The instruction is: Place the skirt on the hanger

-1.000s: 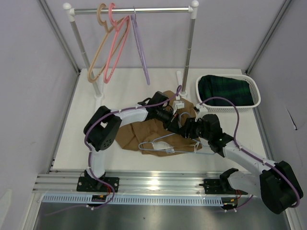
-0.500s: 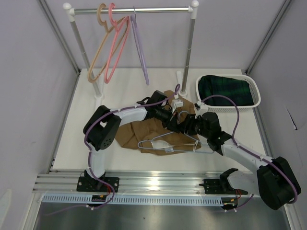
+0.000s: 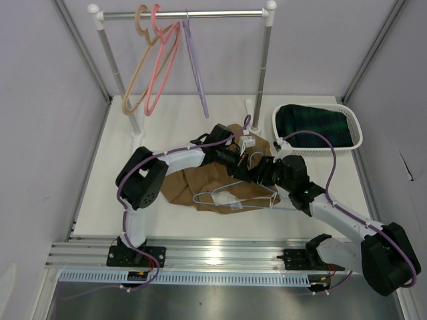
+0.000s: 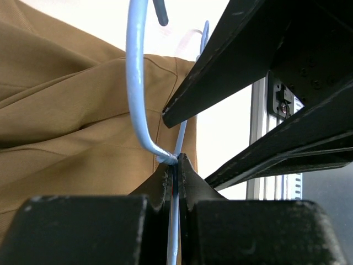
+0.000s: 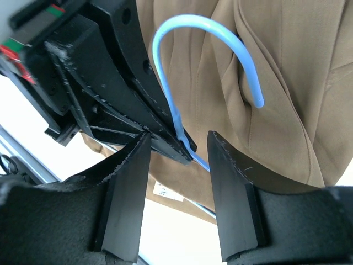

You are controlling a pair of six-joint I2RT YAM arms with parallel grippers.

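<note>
The tan-brown skirt point(image 3: 193, 180) lies crumpled on the table's middle. The pale lavender-blue hanger point(image 3: 257, 203) lies across it, with its hook pointing toward the back. My left gripper point(image 3: 241, 171) is shut on the hanger's thin neck just below the hook, as the left wrist view shows point(image 4: 175, 164). The hook point(image 4: 134, 83) curves up over the skirt point(image 4: 66, 127). My right gripper point(image 3: 259, 175) is open, with its jaws on either side of the left gripper's tip and the hanger neck point(image 5: 180, 138). The hook point(image 5: 204, 25) stands over the skirt point(image 5: 287, 83).
A clothes rail point(image 3: 200, 13) at the back holds a tan hanger point(image 3: 133, 80), a pink hanger point(image 3: 160, 67) and a lavender hanger point(image 3: 195, 67). A white basket point(image 3: 357, 133) with dark green plaid cloth point(image 3: 313, 127) stands at the right. Grey walls close in both sides.
My right gripper has moved slightly back, closer to the hanger's hook. The hanger has shifted a little on the skirt, and a white label still shows under it.
</note>
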